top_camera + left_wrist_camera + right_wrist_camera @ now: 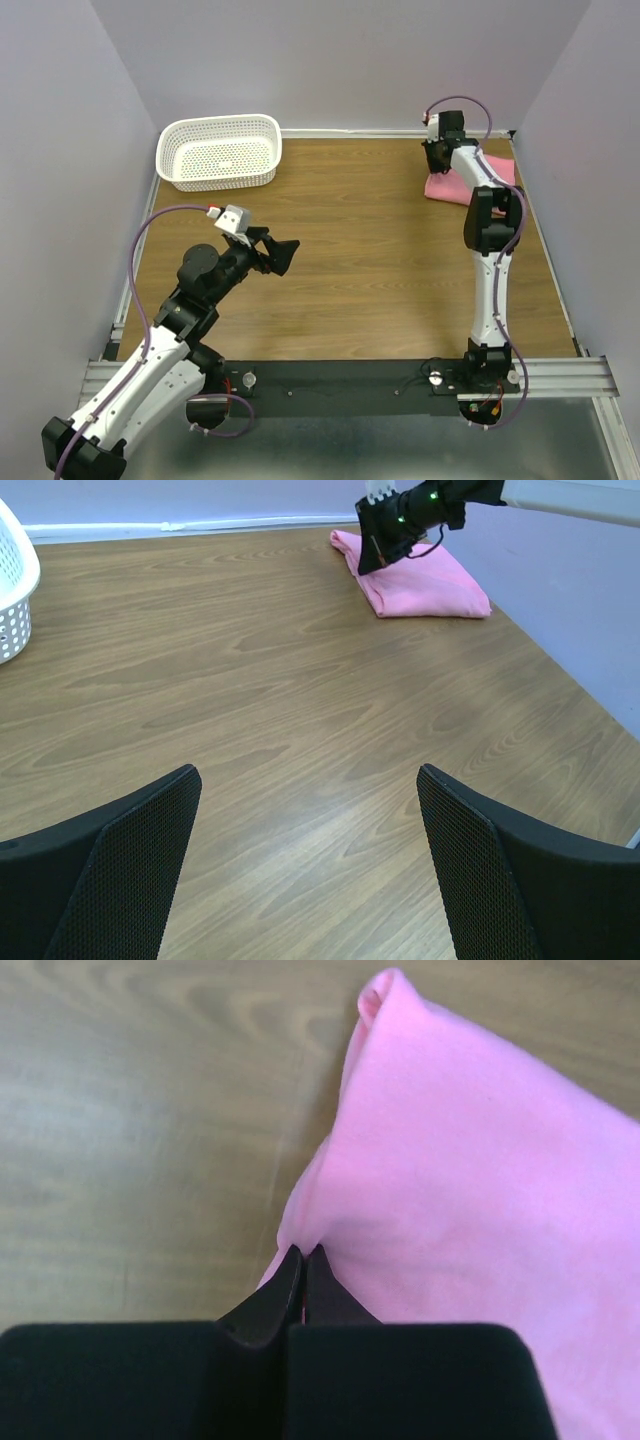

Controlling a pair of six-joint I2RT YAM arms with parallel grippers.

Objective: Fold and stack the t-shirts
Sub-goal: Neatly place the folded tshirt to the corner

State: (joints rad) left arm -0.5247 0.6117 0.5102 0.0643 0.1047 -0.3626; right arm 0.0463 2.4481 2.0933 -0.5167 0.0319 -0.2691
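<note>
The salmon-pink t-shirt (pixel 443 188) lies folded into a small bundle at the far right corner of the wooden table; it also shows in the left wrist view (pixel 425 585) and covers about the right half of the right wrist view (pixel 470 1160). My right gripper (pixel 437 168) (pixel 304 1252) is shut, its tips pinching the bundle's near left edge; in the left wrist view this gripper (pixel 368 558) sits at the bundle's left end. My left gripper (pixel 288 255) (pixel 308 772) is open and empty, above bare table left of centre, far from the shirt.
A white perforated basket (pixel 218 120) stands at the far left corner; its rim shows in the left wrist view (pixel 15 590). Lilac walls enclose the table on three sides. The right arm (pixel 490 260) stretches along the right side.
</note>
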